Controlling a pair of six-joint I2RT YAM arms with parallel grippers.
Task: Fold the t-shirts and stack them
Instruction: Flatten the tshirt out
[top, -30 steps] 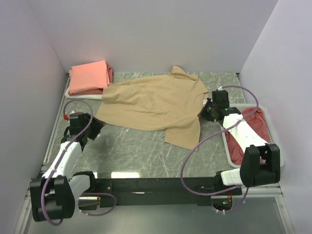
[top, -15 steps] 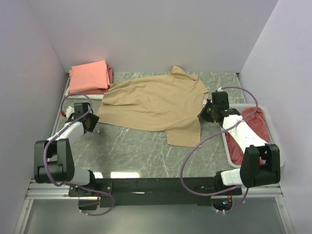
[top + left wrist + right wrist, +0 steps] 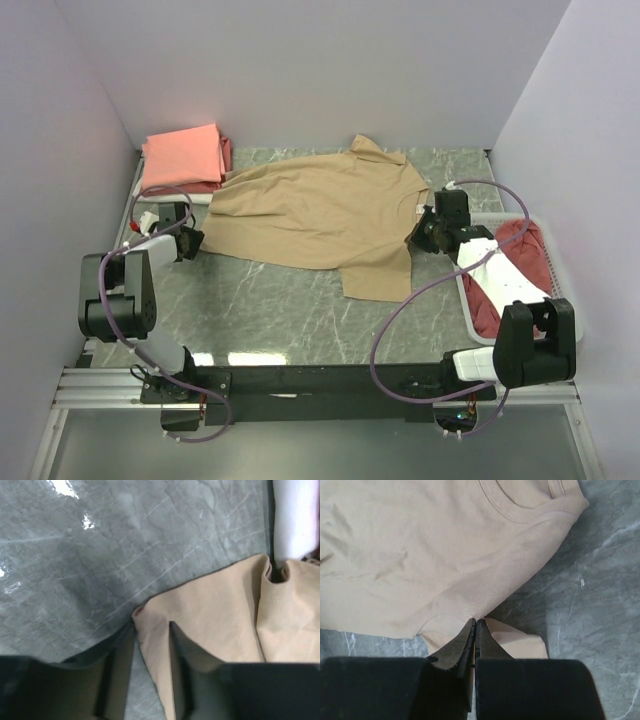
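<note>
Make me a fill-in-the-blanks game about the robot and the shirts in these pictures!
1. The right gripper is ___ on the tan t-shirt.
2. The left gripper has its jaws ___ around a corner of the tan t-shirt.
3. The folded t-shirt on top of the pile in the far left corner is ___.
4. The white basket holds ___ t-shirts.

Missing words: shut; open; pink; red.

Left hand (image 3: 149, 632) spread, right hand (image 3: 474, 626) seemingly pinched.
</note>
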